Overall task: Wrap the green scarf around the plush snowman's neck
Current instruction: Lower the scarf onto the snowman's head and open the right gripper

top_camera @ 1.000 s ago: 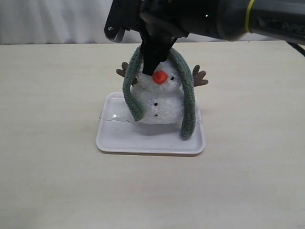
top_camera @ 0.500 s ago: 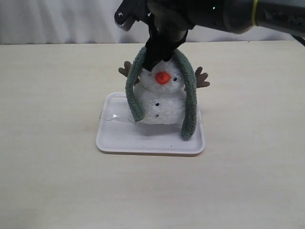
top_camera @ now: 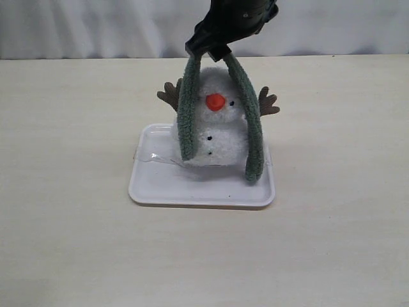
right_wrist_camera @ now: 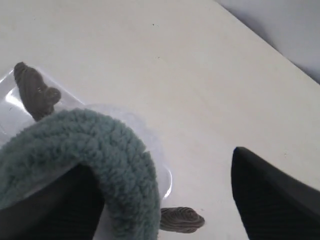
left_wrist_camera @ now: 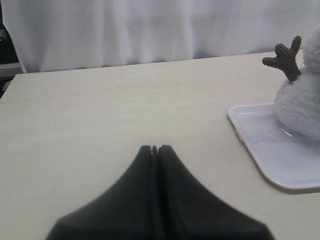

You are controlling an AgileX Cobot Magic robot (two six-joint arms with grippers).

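The plush snowman stands upright on a white tray. The green scarf hangs in an upside-down U over its head, one end down each side of the body, not at the neck. My right gripper is just above the head, jaws open. In the right wrist view the scarf is draped over one finger, and the other finger stands well apart. My left gripper is shut and empty, low over the table to one side of the tray and the snowman.
Brown twig arms stick out from the snowman on both sides. The tray lies mid-table on a pale beige tabletop. A white curtain closes off the back.
My right gripper has risen from in front of the snowman's face to above its head and opened wider. The top of the scarf loop came up with it.
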